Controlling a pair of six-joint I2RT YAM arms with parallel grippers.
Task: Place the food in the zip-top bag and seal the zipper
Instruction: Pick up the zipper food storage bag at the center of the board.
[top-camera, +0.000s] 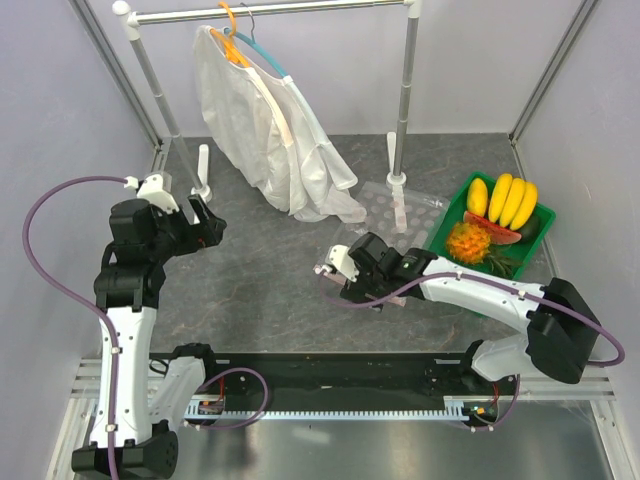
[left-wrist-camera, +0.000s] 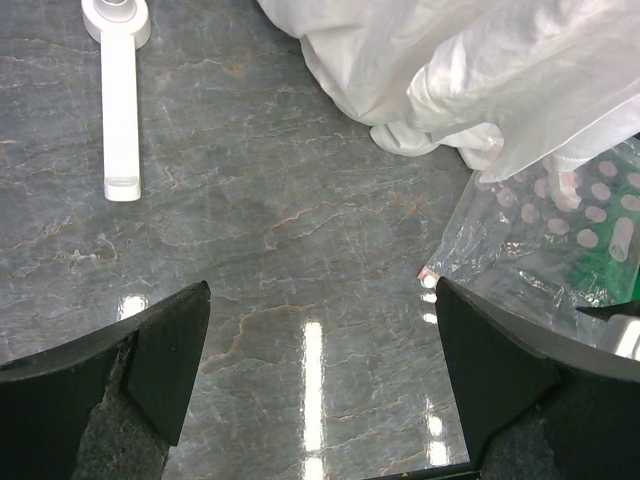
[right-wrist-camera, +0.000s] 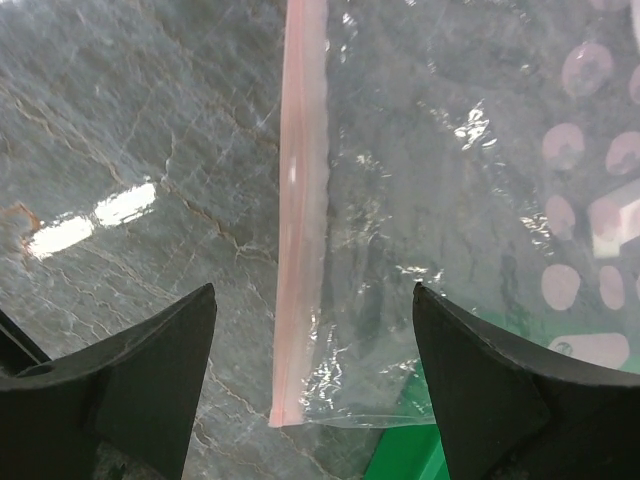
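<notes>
Only the right wrist view shows the thin pinkish zipper (right-wrist-camera: 298, 200) between the spread right jaws; overhead, the crinkly zip-top bag (top-camera: 395, 210) lies beside the food (top-camera: 505, 200) in its green tray (top-camera: 545, 226). Left jaws gape.

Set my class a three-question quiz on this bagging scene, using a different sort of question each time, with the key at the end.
1. True or false: in the right wrist view, the zipper of the zip-top bag runs between the open fingers of the right gripper.
2. Where is the food? A in the bag; B in the green tray; C in a gripper.
3. What is the left gripper holding?

Key: 1 true. 2 B. 3 nothing; its jaws stand open.
</notes>
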